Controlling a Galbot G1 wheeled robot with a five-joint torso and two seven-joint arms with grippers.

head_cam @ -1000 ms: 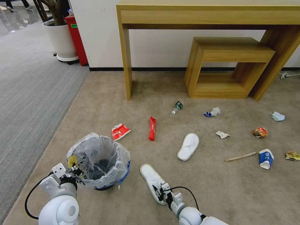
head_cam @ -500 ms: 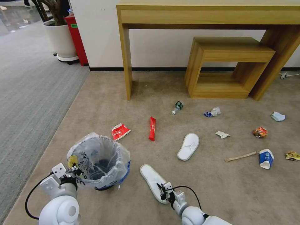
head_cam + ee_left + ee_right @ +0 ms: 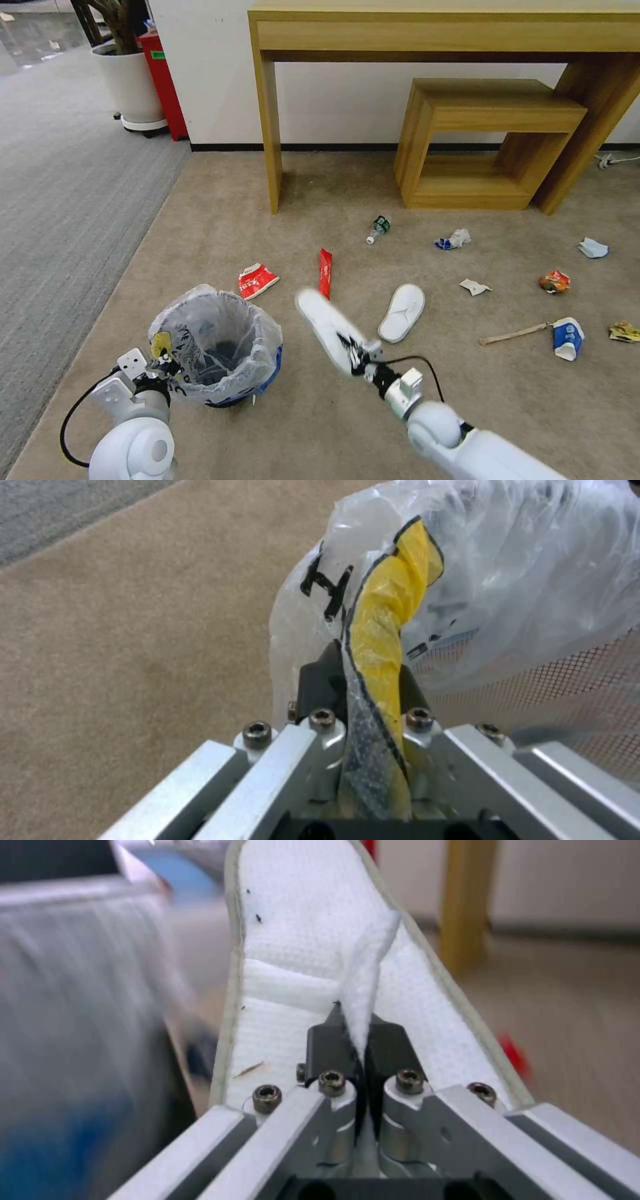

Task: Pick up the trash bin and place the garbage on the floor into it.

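The trash bin (image 3: 217,343), lined with a crinkly clear bag, stands on the beige floor (image 3: 373,427) at the near left. My left gripper (image 3: 162,358) is shut on the bag's yellow-printed rim (image 3: 390,610) at the bin's near side. My right gripper (image 3: 358,353) is shut on the strap (image 3: 363,985) of a white slipper (image 3: 325,321), held tilted above the carpet just right of the bin. The rest of the garbage lies ahead: a second slipper (image 3: 402,312), a red wrapper (image 3: 325,273), a red-white packet (image 3: 257,280), a blue-white cup (image 3: 567,337) and a wooden stick (image 3: 513,334).
A wooden desk (image 3: 270,133) and a low wooden shelf (image 3: 480,143) stand against the far wall. A small bottle (image 3: 378,229), crumpled papers (image 3: 453,239) and an orange wrapper (image 3: 555,282) lie before them. Grey ribbed carpet (image 3: 60,200) and a white planter (image 3: 130,83) are to the left.
My right gripper has lifted the near slipper off the carpet and swung it up and forward beside the bin. The left gripper keeps its hold; the bin shifted slightly.
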